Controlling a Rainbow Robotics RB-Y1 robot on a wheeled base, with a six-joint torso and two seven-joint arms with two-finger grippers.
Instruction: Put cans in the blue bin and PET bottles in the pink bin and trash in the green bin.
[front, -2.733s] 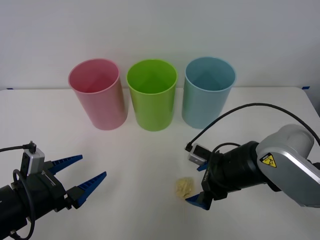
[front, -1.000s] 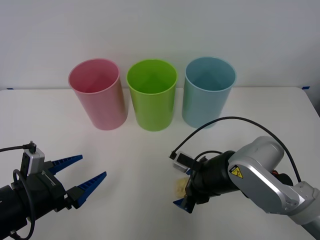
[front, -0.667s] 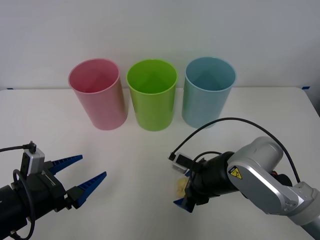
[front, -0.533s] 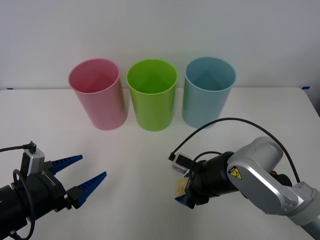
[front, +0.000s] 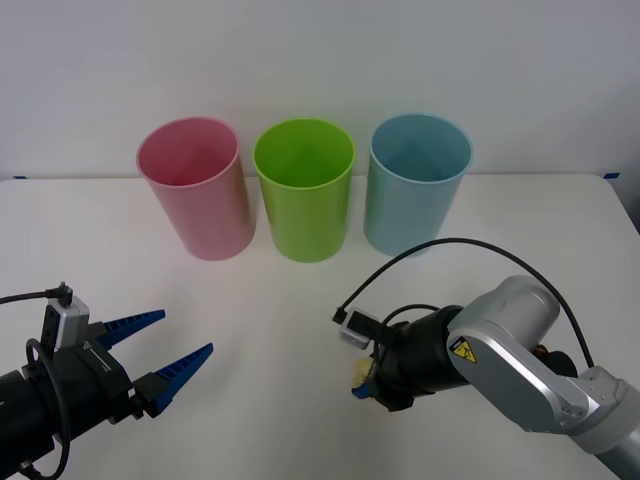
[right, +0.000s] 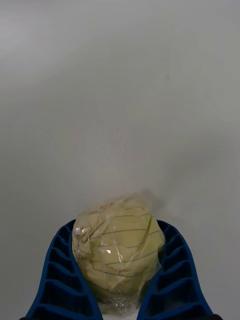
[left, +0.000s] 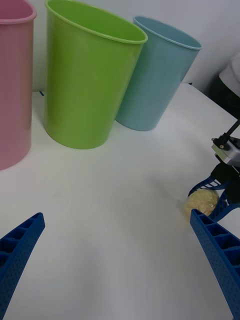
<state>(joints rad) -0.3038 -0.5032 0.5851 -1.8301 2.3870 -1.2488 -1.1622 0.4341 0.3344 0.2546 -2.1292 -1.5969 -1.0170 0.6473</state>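
Observation:
The trash (right: 118, 247), a pale yellow crumpled wad, sits between the blue ribbed fingers of my right gripper (right: 119, 280), which is shut on it close to the white table. In the front view the right gripper (front: 366, 385) is at the table's front middle with the trash (front: 358, 371) peeking out at its tip. The trash (left: 201, 201) also appears in the left wrist view. The pink bin (front: 195, 187), green bin (front: 304, 188) and blue bin (front: 416, 183) stand in a row at the back. My left gripper (front: 168, 349) waits open at the front left.
A black cable (front: 470, 245) arcs over the right arm. Bare white table lies between the grippers and the three bins. A wall rises right behind the bins.
The right gripper slid left over the trash and closed its fingers on it. The left arm and the bins have not moved.

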